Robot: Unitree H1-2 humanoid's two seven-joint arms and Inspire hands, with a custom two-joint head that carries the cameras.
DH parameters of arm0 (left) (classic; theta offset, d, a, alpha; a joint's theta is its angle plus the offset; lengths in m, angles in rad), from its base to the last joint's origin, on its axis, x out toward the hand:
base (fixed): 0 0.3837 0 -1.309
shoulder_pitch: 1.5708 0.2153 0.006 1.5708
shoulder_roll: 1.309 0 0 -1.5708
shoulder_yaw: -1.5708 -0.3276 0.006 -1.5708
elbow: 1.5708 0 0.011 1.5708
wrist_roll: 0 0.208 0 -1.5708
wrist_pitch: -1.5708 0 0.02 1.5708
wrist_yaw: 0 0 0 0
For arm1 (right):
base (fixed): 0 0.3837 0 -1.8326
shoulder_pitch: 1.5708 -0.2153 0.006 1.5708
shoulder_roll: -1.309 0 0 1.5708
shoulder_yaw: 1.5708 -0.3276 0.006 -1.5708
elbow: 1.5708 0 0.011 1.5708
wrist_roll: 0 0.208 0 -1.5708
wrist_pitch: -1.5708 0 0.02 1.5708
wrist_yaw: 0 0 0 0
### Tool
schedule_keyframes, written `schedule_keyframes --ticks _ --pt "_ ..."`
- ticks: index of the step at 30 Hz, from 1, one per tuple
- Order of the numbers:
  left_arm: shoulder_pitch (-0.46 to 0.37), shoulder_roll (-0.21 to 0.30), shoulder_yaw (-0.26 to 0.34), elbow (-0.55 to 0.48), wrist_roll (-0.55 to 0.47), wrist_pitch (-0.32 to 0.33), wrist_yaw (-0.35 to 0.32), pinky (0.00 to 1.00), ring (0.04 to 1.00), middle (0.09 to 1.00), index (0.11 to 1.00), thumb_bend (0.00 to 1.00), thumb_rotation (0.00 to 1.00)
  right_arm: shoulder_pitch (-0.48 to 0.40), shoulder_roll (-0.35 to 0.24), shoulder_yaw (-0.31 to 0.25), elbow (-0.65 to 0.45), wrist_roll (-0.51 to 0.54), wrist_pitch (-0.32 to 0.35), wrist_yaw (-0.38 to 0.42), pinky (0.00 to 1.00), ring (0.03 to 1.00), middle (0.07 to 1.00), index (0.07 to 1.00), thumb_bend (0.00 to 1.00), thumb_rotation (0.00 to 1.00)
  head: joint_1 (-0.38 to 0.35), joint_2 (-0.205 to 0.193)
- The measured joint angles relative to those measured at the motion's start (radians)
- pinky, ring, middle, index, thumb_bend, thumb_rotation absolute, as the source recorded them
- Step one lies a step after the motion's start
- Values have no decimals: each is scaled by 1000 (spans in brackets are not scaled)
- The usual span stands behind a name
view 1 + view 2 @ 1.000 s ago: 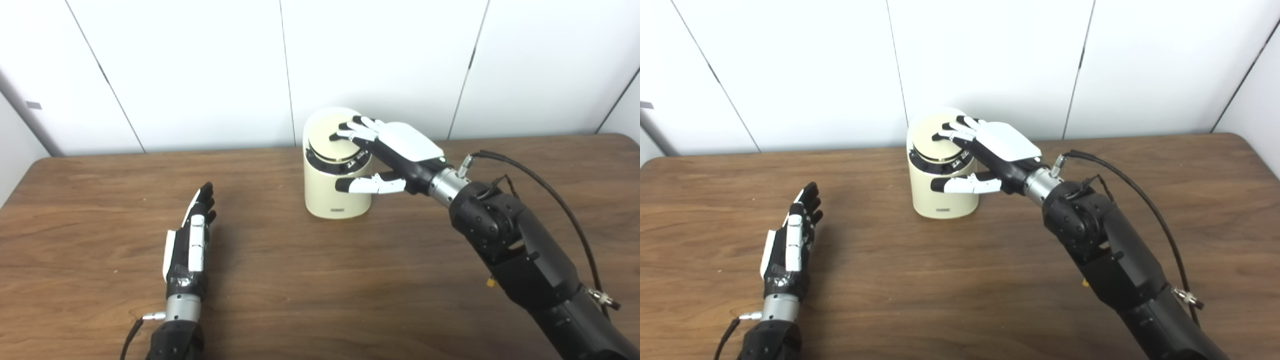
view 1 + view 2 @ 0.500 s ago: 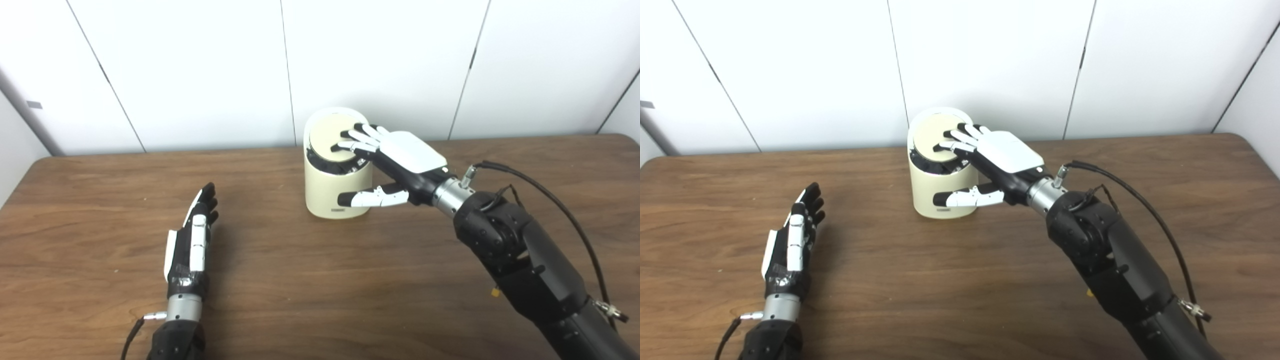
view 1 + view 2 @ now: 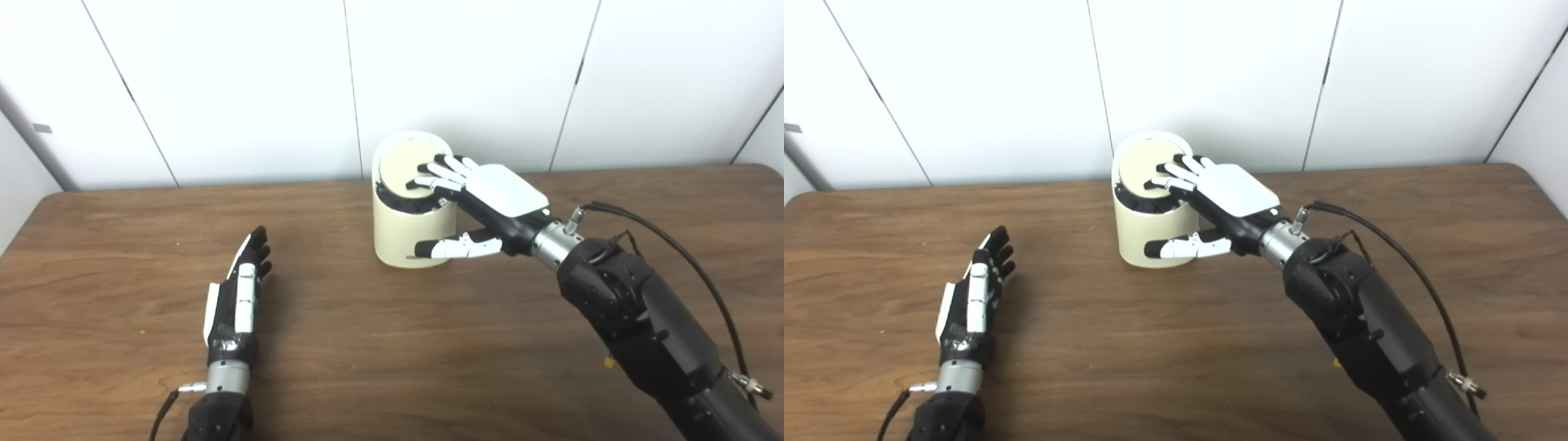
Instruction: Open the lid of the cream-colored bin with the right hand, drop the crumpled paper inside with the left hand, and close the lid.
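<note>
Left eye view: the right hand (image 3: 484, 196) lies spread over the bin (image 3: 407, 229), its fingertips (image 3: 422, 174) pressing on the round lid (image 3: 407, 168) and its thumb stretched across the front wall below; it grips nothing. The lid looks sunk or tilted inside the dark rim. A push off-centre could rock the light bin backward or slide it away from the hand, since only the thumb steadies it. A small label sat low on the front wall, just under the thumb, but it is too small to read.

Right eye view: the left hand (image 3: 974, 294) is held edge-on over the table (image 3: 1151, 343), palm turned sideways, well apart from the right hand, fingers straight and empty. No crumpled paper shows beside either hand, so it is probably already inside the bin, though I cannot confirm that. No brand is legible.
</note>
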Motion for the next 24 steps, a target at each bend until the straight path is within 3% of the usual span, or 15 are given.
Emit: schedule_keyframes --ticks 8,24 --pt "3 -2 0 -3 -1 1 0 940 954 956 942 512 1000 -34 -2 2 -10 -40 22 59 1000 1000 890 863 675 1000 2 6" --pt "6 -15 1 -9 0 8 8 934 954 954 939 535 1000 -45 -2 2 -22 -72 36 77 1000 1000 856 826 627 1000 9 12"
